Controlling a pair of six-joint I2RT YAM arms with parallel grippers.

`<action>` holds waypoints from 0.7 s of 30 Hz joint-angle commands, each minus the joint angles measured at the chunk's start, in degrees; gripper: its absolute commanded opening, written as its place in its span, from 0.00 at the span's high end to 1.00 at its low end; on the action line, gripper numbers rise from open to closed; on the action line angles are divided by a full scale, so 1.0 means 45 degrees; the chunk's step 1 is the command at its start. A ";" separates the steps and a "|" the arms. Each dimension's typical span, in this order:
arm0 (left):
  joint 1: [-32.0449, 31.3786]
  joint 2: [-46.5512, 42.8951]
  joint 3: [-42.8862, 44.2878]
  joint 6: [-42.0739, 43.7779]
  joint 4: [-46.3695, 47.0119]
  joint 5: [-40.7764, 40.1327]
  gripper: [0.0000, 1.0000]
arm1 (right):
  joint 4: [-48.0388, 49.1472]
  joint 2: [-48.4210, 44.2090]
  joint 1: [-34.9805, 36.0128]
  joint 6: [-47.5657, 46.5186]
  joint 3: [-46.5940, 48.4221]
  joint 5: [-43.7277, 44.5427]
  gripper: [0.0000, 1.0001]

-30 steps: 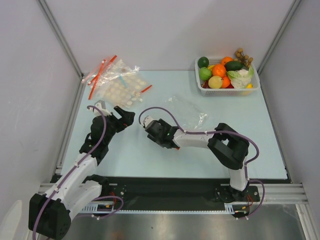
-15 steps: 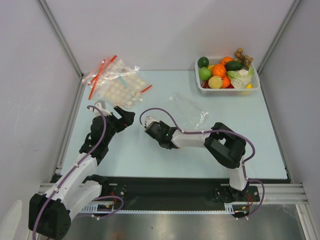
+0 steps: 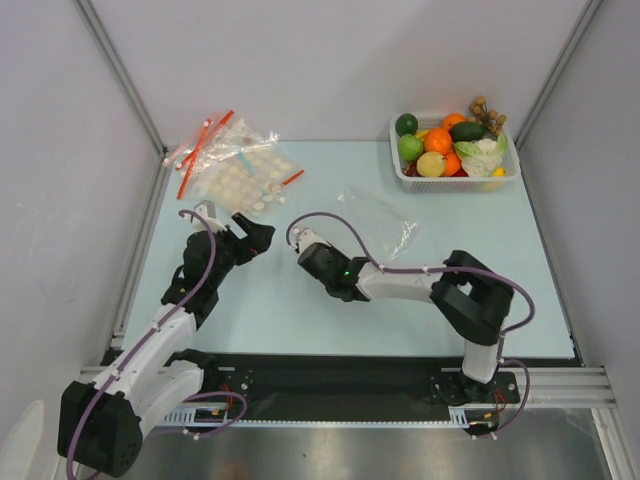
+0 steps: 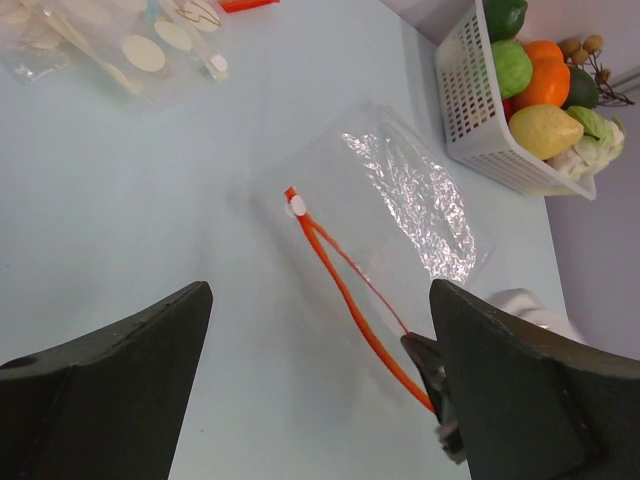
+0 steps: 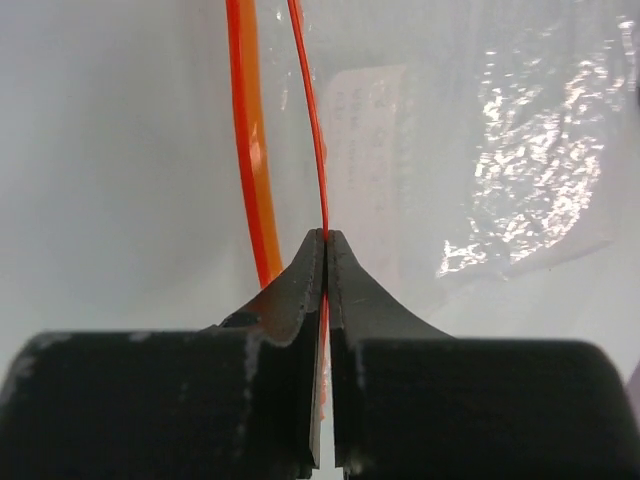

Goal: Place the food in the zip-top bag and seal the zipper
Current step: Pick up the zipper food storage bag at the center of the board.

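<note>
The clear zip-top bag (image 3: 375, 222) lies flat mid-table, its mouth facing the arms. In the left wrist view the bag (image 4: 400, 200) shows its orange zipper (image 4: 340, 280) parted into two strips, with the white slider (image 4: 297, 206) at the far end. My right gripper (image 5: 327, 235) is shut on the thin upper zipper strip (image 5: 308, 120); the thicker strip (image 5: 248, 150) runs just left of its fingers. My left gripper (image 4: 320, 290) hangs open, short of the bag's mouth, with nothing between its fingers. The food (image 3: 437, 140) is piled in a white basket (image 3: 405, 176) at the back right.
Crinkled clear bags (image 3: 235, 165) dotted with pale discs and red strips lie at the back left, beyond my left gripper (image 3: 258, 236). The basket (image 4: 470, 120) stands to the bag's far right. Grey walls and metal frame rails close in the table's sides and back.
My right gripper has shut on the bag's thin zipper strip, and that arm's elbow has swung right. The left arm has barely moved.
</note>
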 commanded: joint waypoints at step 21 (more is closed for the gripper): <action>-0.5001 0.0628 0.0899 0.3507 0.3154 0.0279 0.00 | 0.3298 -0.7903 -0.2101 0.3723 -0.3264 -0.7156 1.00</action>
